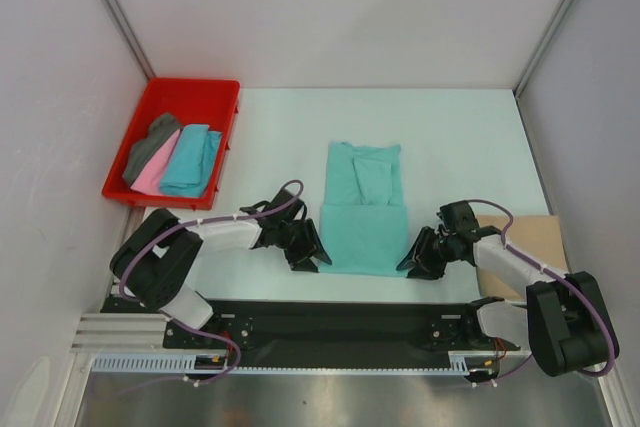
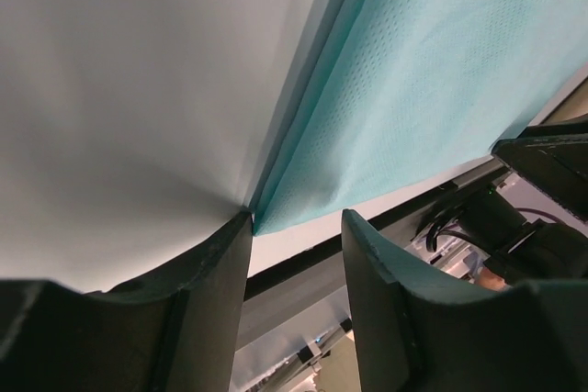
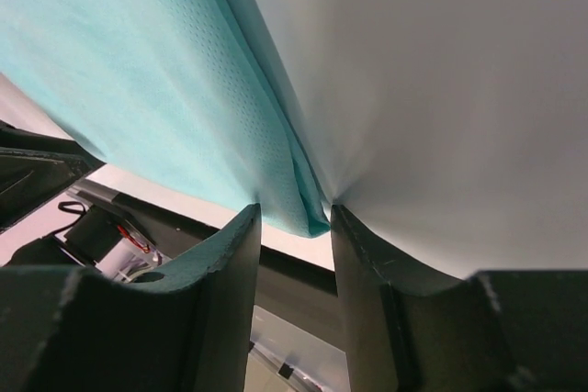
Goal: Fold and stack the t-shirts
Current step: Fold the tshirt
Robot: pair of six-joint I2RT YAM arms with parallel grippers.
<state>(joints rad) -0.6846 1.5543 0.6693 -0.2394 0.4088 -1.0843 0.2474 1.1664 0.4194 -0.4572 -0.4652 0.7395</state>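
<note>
By t-shirt (image 1: pixel 363 222) — left tool (image 1: pixel 312 257), right tool (image 1: pixel 409 267)

A mint green t-shirt (image 1: pixel 364 217) lay partly folded near the middle of the table (image 1: pixel 470 147), with the left gripper (image 1: pixel 312 255) at its near left corner and the right gripper (image 1: pixel 412 262) at its near right corner. In the red tray (image 1: pixel 195 85) at the far left corner lay dark grey (image 1: pixel 150 147), pink (image 1: pixel 152 175) and turquoise (image 1: pixel 190 159) shirts, and a flat piece of cardboard (image 1: pixel 535 237) lay by the right edge.

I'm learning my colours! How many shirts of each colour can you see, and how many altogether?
Mint green shirt: 1
Turquoise shirt: 1
Pink shirt: 1
Dark grey shirt: 1
Total: 4 shirts
</note>
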